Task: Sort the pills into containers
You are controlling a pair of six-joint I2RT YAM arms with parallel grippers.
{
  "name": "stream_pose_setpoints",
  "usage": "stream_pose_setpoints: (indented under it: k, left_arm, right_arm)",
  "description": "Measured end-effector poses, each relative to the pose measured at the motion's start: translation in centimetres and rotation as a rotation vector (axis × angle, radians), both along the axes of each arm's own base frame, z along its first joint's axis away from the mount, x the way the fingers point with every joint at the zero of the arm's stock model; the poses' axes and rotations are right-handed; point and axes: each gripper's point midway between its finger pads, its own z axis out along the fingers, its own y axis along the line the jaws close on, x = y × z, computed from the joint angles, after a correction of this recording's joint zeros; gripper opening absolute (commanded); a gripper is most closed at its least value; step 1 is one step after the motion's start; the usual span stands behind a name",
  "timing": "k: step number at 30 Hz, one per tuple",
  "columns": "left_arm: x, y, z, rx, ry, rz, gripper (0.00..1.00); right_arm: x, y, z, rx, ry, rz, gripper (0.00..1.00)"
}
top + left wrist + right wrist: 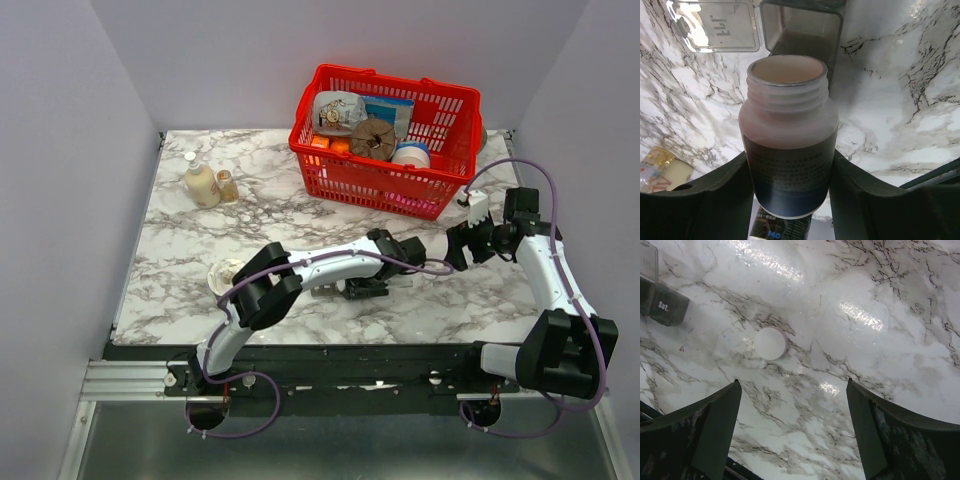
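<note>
**Left end effector** point(790, 200): pinching an uncapped white plastic pill bottle with a dark label point(787, 150), with 1 finger on each side of its body. The bottle's open mouth sits just short of the dark grey plastic strip of small square compartments point(800, 35). It faces 1 compartment whose clear lid point(720, 27) is flipped open. Whether any pills lie in the bottle or the compartment cannot be told, as both interiors are blurred.

**Strip position:** in the top view the strip point(352, 290) lies on the white marble-patterned surface point(180, 250) near its front edge, largely under the left arm.

**Right end effector** point(792, 425): spread, gripping nothing, above the surface. A small round white cap point(771, 343) lies flat ahead of it, apart from the strip's end compartment marked "Sat." point(667, 305).

**Other items:** a red plastic mesh basket point(380, 187) of goods stands at the back, slightly right of centre. 2 small bottles point(202, 185) stand at the far left.
</note>
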Motion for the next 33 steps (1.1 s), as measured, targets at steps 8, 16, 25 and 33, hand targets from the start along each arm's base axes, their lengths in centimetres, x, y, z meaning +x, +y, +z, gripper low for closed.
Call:
stream_pose_setpoints:
  k: [8, 16, 25, 33]
  left_arm:
    - [-0.08, -0.26, 0.16, 0.027, -0.034, -0.050, 0.00]
    - [0.16, -0.57, 0.43, 0.046, -0.071, -0.098, 0.00]
    - [0.61, -0.41, 0.58, 0.063, -0.093, -0.117, 0.00]
    - [0.74, 0.28, 0.25, 0.106, -0.115, -0.138, 0.00]
  right_arm:
    - [0.00, -0.10, 0.02, 0.001, -0.002, 0.000, 0.94]
    - [0.01, -0.17, 0.02, 0.001, -0.004, 0.000, 0.94]
    - [0.00, -0.15, 0.04, 0.003, -0.005, 0.006, 0.94]
    - [-0.02, -0.11, 0.05, 0.006, -0.005, 0.006, 0.94]
